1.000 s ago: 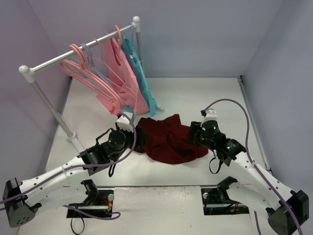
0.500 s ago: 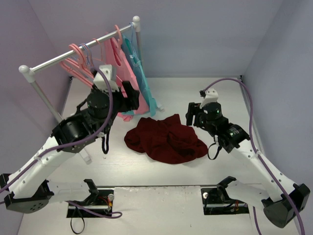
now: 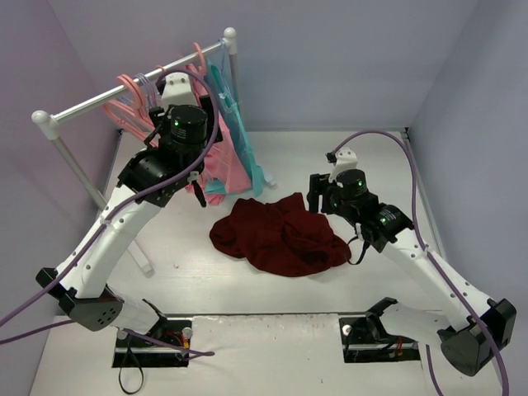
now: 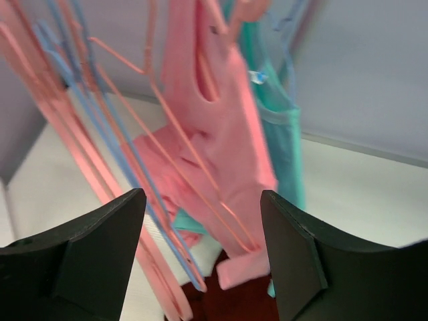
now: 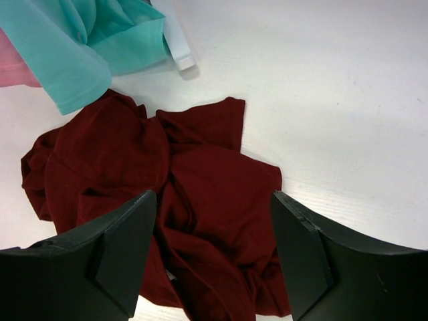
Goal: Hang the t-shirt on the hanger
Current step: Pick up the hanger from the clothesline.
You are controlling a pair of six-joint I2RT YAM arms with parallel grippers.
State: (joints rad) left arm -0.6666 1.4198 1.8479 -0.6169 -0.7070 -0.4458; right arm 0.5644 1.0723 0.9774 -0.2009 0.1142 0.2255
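Note:
The dark maroon t-shirt (image 3: 276, 235) lies crumpled on the white table between the arms; it also shows in the right wrist view (image 5: 200, 200) and at the bottom of the left wrist view (image 4: 234, 304). Salmon-pink hangers (image 3: 132, 103) hang on the rail at the left, and one of them (image 4: 148, 257) crosses just in front of my left gripper's left finger. My left gripper (image 3: 193, 124) is raised at the rack, open and empty (image 4: 202, 200). My right gripper (image 3: 322, 196) hovers above the shirt's right side, open and empty (image 5: 212, 197).
The rack's silver rail (image 3: 91, 101) runs on white posts, with a foot (image 3: 124, 227) near my left arm. A pink garment (image 3: 216, 157) and a teal garment (image 3: 247, 157) hang at its right end. Thin bluish hangers (image 4: 114, 140) hang among the pink ones. Walls enclose the table.
My left arm has lifted from the shirt's left edge up to the rack. My right gripper has drawn back a little from the shirt. The shirt lies still.

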